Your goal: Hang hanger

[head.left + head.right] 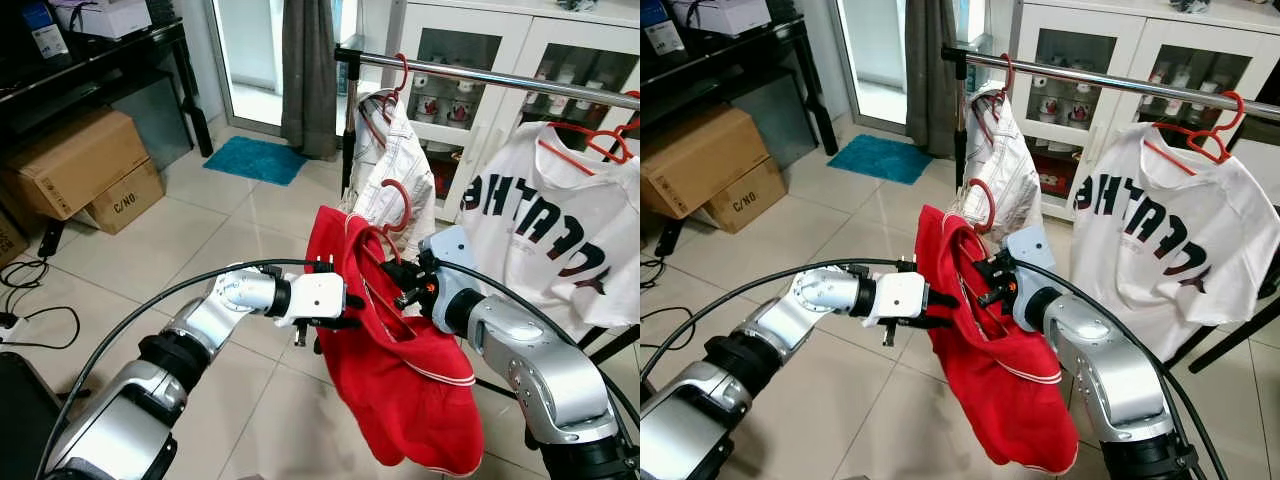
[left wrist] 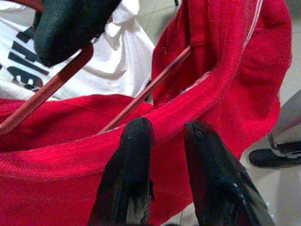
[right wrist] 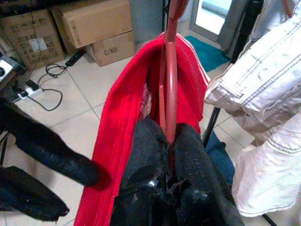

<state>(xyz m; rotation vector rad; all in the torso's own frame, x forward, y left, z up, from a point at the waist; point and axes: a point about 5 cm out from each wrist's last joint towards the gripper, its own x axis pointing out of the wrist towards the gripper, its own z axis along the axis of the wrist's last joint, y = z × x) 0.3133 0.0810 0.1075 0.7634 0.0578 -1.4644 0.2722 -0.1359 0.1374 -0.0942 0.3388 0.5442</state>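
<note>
The red shirt [image 1: 400, 370] covers most of the red hanger [image 1: 396, 212], leaving the hook and short bar sections visible. The left gripper's [image 1: 352, 310] fingertips are visible against the shirt's edge. The rail [image 1: 500, 78] and white T-shirt [image 1: 560, 235] are cut off at the frame's right edge.

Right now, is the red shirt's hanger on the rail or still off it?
Off. The red hanger hook sits below the rail, with the right gripper shut on it and the red shirt draped beneath.
</note>
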